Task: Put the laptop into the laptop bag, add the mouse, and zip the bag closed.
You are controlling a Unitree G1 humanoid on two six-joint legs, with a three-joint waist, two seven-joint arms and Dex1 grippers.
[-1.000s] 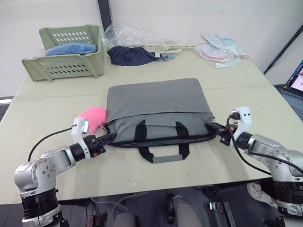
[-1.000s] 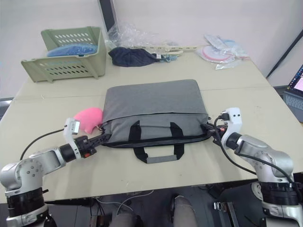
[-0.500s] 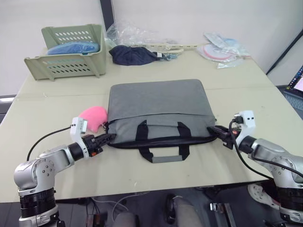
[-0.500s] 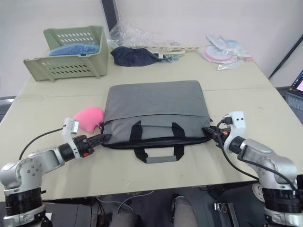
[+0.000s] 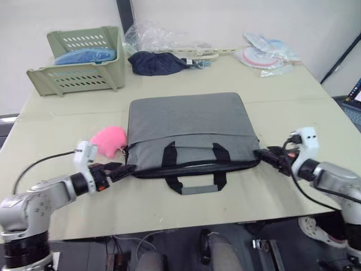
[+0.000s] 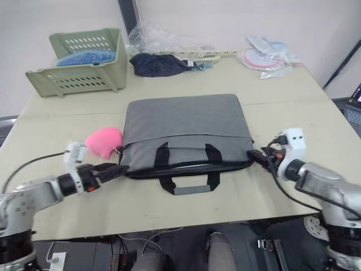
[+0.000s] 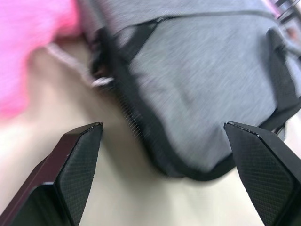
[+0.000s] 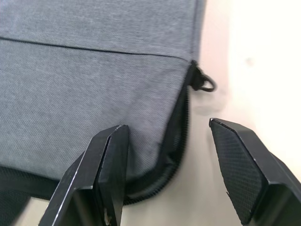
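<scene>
The grey laptop bag [image 5: 189, 127] lies flat mid-table, its black handles [image 5: 194, 169] toward the near edge and its pink pompom [image 5: 110, 138] at its left side. My left gripper [image 5: 120, 170] is open, just off the bag's near-left corner [image 7: 188, 155], holding nothing. My right gripper [image 5: 264, 155] is open at the near-right corner, where the black zipper edge [image 8: 181, 141] and a ring pull [image 8: 205, 84] lie ahead of its fingers [image 8: 106, 169]. A laptop shows at the right edge of view; the mouse is out of view.
A green basket [image 5: 79, 59] with blue contents stands at the back left. A dark blue cloth bundle [image 5: 155, 63], clear plastic wrap [image 5: 155, 36] and packets [image 5: 265, 53] lie along the far edge. Bare tabletop [image 5: 62, 130] flanks the bag.
Both grippers went from shut on the bag's near corners to open, and both drew slightly outward away from the bag. The bag stayed in place.
</scene>
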